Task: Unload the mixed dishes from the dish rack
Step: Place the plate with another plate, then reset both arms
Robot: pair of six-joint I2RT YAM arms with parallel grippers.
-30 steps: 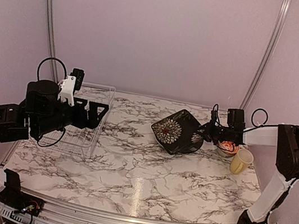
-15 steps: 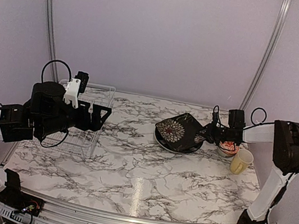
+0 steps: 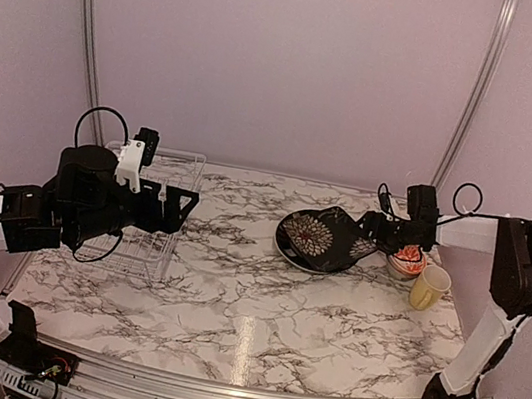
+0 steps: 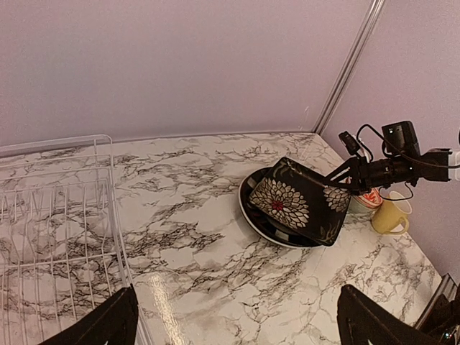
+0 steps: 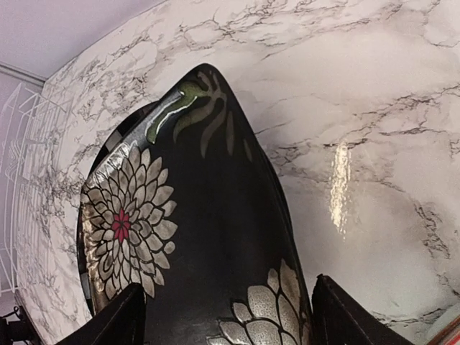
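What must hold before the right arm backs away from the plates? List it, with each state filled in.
1. Square black floral plate lying on the round black plate: ok.
2. Right gripper spread wide: ok.
3. Its fingers clear of the square plate's corner between them: cannot tell.
4. Room beside the right gripper: not ok, red-and-white bowl and yellow mug sit close by.
5. Left gripper open, empty: ok.
6. Dish rack emptied: ok.
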